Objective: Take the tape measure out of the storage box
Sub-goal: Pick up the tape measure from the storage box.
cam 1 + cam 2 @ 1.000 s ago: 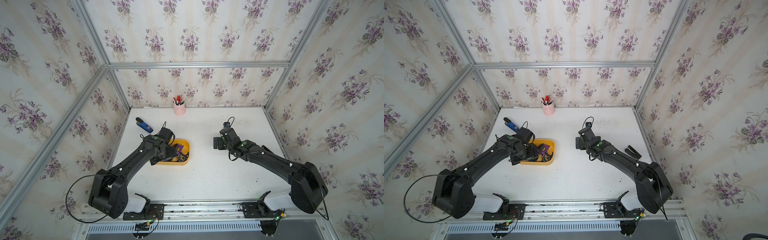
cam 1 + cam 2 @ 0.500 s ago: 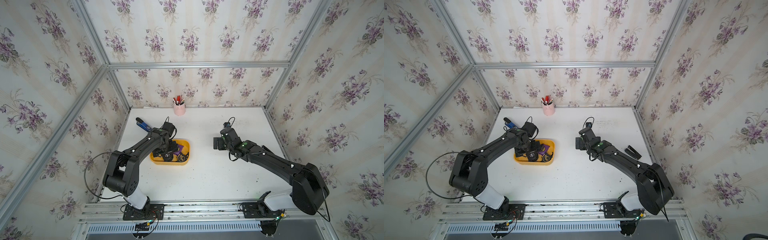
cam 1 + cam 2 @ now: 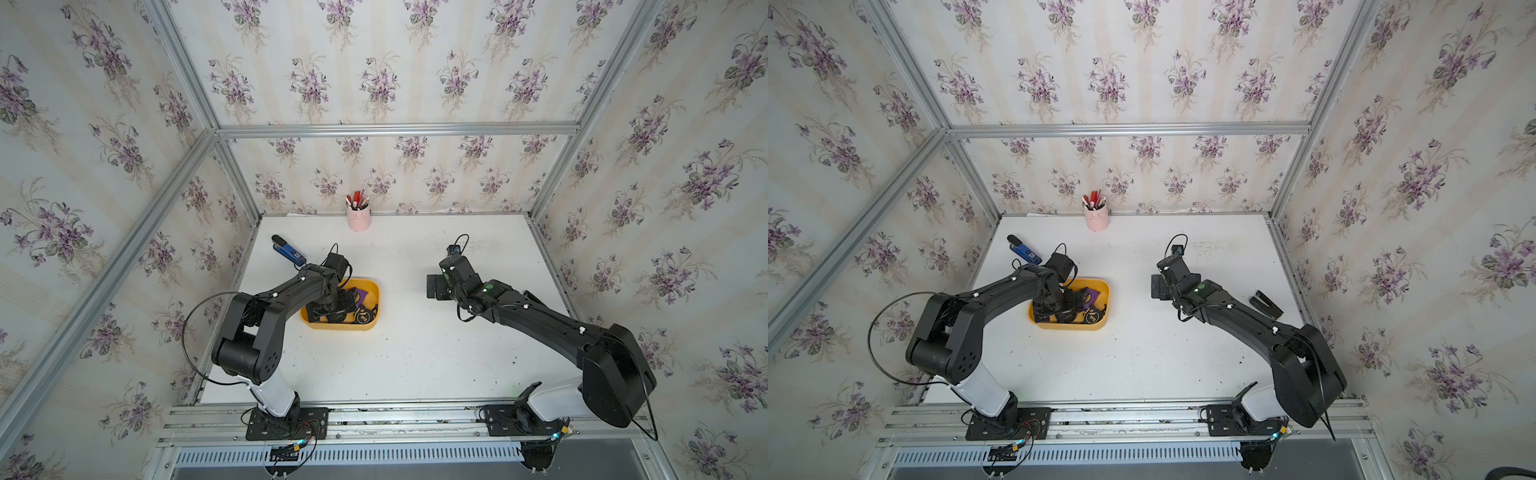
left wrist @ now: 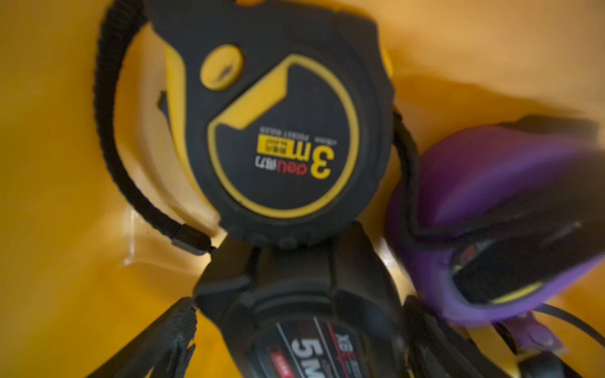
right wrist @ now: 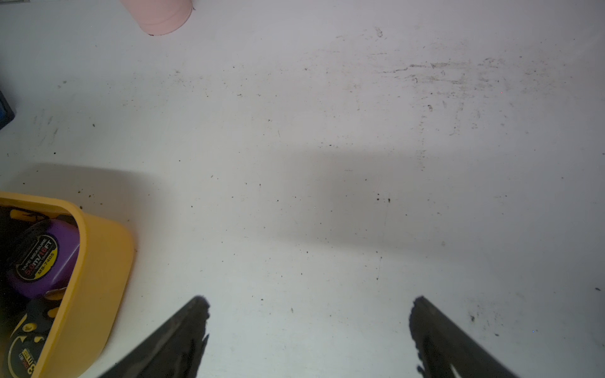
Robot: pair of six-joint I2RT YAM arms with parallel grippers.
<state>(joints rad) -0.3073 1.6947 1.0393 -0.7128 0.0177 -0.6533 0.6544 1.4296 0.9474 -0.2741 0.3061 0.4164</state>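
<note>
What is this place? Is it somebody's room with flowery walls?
Probably a robot test booth, not a real room. The flowery wallpaper sits in a bare metal frame, and the left arm and right arm are bolted to a rail beside a white table.

Both top views give you bright, even, diffuse light. The white table [image 3: 415,357] carries only faint, soft shadows, and there is wide-angle stretch toward the corners.

Your left wrist view is very close and soft. The purple tape measure [image 4: 497,196] is smeared by blur, and the 3 m tape measure [image 4: 284,137] label is just readable. One white glint sits on the storage box [image 4: 59,163] floor.

Your right wrist view is dimmer and greyer. A broad soft shadow crosses the table, and a darker one edges the storage box.
</note>
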